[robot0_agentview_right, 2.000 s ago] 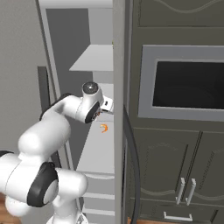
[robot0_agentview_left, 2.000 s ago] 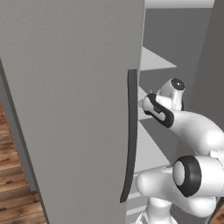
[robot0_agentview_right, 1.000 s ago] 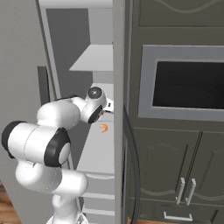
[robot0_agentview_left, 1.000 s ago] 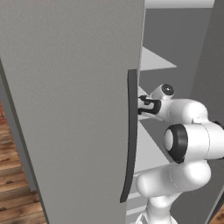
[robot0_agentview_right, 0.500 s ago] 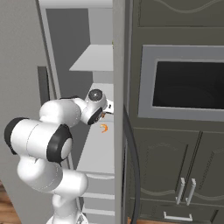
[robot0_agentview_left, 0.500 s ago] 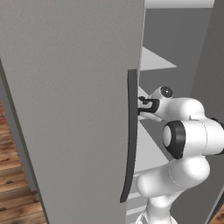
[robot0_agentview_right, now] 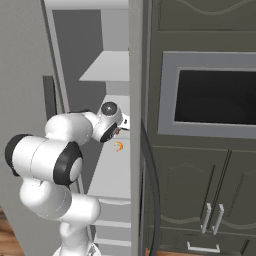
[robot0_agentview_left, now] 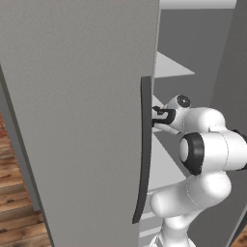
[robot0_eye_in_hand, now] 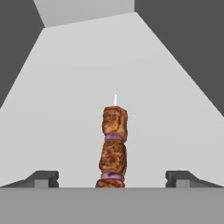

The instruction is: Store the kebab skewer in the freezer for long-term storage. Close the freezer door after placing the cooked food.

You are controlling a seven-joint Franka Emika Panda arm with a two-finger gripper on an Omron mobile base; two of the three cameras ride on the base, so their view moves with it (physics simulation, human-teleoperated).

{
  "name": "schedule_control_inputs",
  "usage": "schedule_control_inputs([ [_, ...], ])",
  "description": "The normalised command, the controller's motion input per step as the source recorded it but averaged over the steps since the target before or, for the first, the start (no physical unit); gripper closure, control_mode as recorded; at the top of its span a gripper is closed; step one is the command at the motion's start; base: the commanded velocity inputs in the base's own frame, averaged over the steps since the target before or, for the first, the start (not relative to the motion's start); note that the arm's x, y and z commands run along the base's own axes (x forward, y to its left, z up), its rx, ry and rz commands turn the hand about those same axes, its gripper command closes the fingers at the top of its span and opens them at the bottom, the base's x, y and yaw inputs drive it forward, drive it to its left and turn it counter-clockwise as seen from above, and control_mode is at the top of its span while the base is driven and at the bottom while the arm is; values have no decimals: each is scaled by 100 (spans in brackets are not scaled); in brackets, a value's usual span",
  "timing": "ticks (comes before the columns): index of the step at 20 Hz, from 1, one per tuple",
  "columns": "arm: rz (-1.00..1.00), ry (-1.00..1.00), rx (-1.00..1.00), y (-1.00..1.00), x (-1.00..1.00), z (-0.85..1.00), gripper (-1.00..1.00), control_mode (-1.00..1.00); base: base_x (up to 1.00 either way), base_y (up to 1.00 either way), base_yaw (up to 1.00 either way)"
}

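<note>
The kebab skewer (robot0_eye_in_hand: pixel 113 146), brown chunks on a thin stick, lies on a white shelf (robot0_eye_in_hand: pixel 61 109) inside the freezer, pointing away from the hand. My gripper (robot0_eye_in_hand: pixel 113 180) is open, with one fingertip (robot0_eye_in_hand: pixel 43 178) far to each side of the skewer's near end, and neither touches it. From the right base view the skewer (robot0_agentview_right: pixel 119 145) is mostly hidden by the hand. The freezer door (robot0_agentview_left: pixel 72 120) stands swung open, and its long dark handle (robot0_agentview_left: pixel 144 149) is close to my gripper (robot0_agentview_left: pixel 159 116).
Another white shelf (robot0_agentview_right: pixel 107 67) hangs above the hand and white drawers (robot0_agentview_right: pixel 107 217) sit below. A grey door edge (robot0_agentview_right: pixel 136 125) with a dark curved handle (robot0_agentview_right: pixel 152 190) borders the compartment on the right. Dark cabinets with an oven window (robot0_agentview_right: pixel 215 97) stand beyond. Wooden floor (robot0_agentview_left: pixel 19 217) lies left.
The jaws have gone from shut to wide open, letting go of the skewer, which stays on the shelf. The arm has barely moved.
</note>
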Motion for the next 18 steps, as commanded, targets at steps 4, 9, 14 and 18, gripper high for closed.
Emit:
schedule_control_inputs([
  [4,0,0,0,0,-9,2,-100,-100,0,0,0],
  [9,-1,-12,-4,0,-58,33,-100,-100,0,0,0],
  [14,0,-8,0,0,-72,52,-100,-100,0,0,0],
  [18,0,-1,-2,7,-70,77,-100,-100,0,0,0],
])
